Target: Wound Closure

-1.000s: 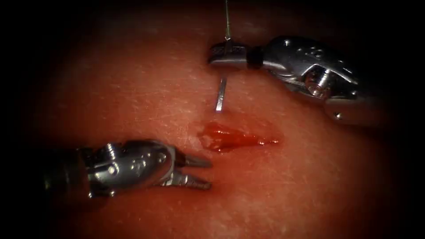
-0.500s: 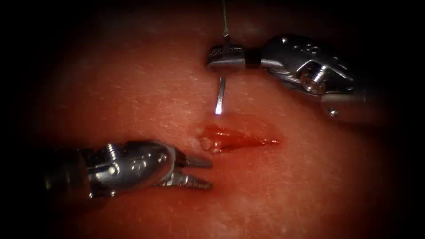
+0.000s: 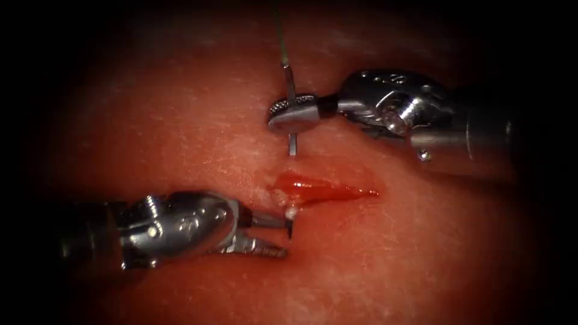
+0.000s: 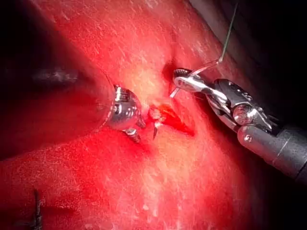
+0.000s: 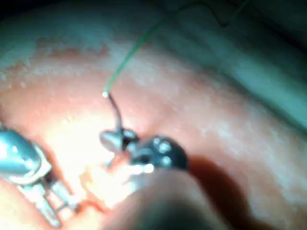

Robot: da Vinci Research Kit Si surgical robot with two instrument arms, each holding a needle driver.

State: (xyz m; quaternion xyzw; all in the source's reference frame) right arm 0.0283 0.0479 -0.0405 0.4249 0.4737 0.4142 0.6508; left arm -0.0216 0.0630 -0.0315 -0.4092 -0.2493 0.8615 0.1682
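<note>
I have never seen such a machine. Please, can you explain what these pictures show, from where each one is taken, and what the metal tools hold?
This is a surgical practice robot with two thin arms, each ending in a small tool with two jaws. It works on pork belly, the tissue, which has a short cut with red fluid in it.

The endoscope view looks from above and in front. The other two views come from cameras near each arm's wrist.

The right tool holds a curved needle near its rear end, where the thread joins. The needle enters the tissue above the cut, and its tip comes out below it. The left tool waits open at the tip, holding nothing.
</note>
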